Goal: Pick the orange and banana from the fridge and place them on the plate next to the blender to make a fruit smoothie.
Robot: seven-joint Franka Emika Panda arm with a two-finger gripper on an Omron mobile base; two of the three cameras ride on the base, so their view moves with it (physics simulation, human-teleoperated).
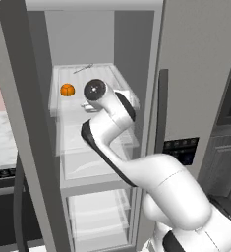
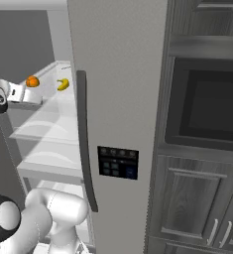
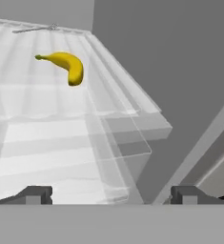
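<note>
Fridge (image 1: 200,74) open, arm reaching into the upper compartment. Orange (image 1: 67,89) sits on the top glass shelf (image 1: 104,74), left side as seen from the left base camera; from the right base camera the orange (image 2: 32,82) is just beyond the wrist, with the banana (image 2: 63,84) a bit to its right on the same shelf, the two apart and not touching. In the hand camera the banana (image 3: 65,66) lies flat on the clear shelf well ahead of the gripper (image 3: 111,195), curved, stem end pointing left, dark tip toward the lower right.

Gripper is spread wide: two dark fingertips (image 3: 36,194) far apart at the bottom of the hand camera, nothing between them, nothing held. Gripper hangs over the front of the shelves, not touching either fruit. In the left base camera the wrist joint covers the hand, so the fingers can't be made out there.

Below the top shelf: more clear shelves and translucent drawers (image 1: 100,216). Fridge door (image 2: 120,99) stands closed on the right half, with long dark handle (image 2: 86,144) and dark dispenser panel (image 2: 117,162). Dark built-in oven cabinet (image 2: 207,104) to the right of the fridge, with grey cupboard doors (image 2: 192,208) under it. A thin metal-looking item (image 3: 35,29) lies at the back of the top shelf; too small to identify.
</note>
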